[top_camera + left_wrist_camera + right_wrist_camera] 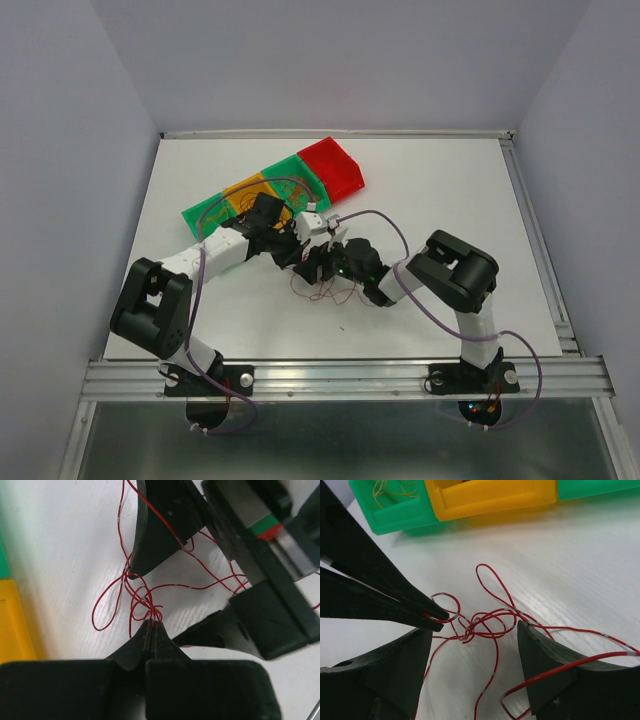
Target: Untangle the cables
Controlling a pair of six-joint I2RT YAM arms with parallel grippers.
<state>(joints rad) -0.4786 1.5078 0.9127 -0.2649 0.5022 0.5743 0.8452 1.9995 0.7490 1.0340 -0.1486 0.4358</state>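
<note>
The cables here are thin red wires [495, 655] with a small knot [470, 629], lying in loops on the white table [450, 200]. My left gripper [151, 624] is shut, its tips pinching one red strand right beside the knot; in the right wrist view it shows as a black wedge [395, 597] coming in from the left. My right gripper [474, 629] is open and straddles the knot, one finger [385, 675] on each side, with nothing gripped. One red strand drapes over its right finger [555, 675]. In the top view both grippers meet above the red wires [325, 292].
A row of bins lies behind the arms: green [205, 215], orange [250, 190], green [295, 170] and red [335, 165]. The nearest green bin [395, 515] holds thin yellow wires [390, 490]. Lilac arm cables [385, 225] arch over the work area.
</note>
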